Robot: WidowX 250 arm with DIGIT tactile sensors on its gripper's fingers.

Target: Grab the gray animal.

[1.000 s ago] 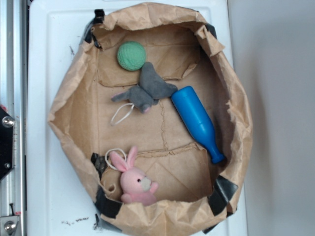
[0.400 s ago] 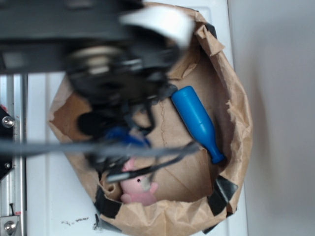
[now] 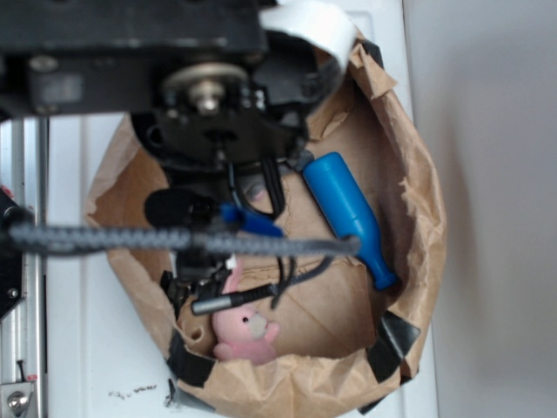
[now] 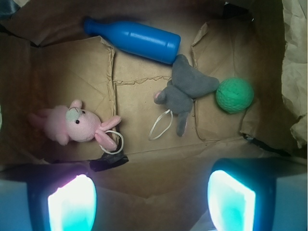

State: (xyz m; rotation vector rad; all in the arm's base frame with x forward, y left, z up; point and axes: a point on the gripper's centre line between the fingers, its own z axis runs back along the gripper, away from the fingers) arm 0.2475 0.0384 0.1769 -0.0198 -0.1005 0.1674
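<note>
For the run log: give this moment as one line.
gripper: open, empty, above bag | gray animal: untouched, between blue bottle and green ball | stage: approach

We see the exterior view brightly, evenly lit, the near arm (image 3: 174, 104) blurred; the wrist view is dimmer, its fingers (image 4: 72, 204) glaring cyan-white, unfocused.

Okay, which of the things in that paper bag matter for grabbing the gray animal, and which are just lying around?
For the job:
- gray animal, lying between the bottle and the ball
- gripper, jaws apart, holding nothing

Just lying about:
- pink bunny
- blue bottle
- green ball
- paper bag holding them all
</note>
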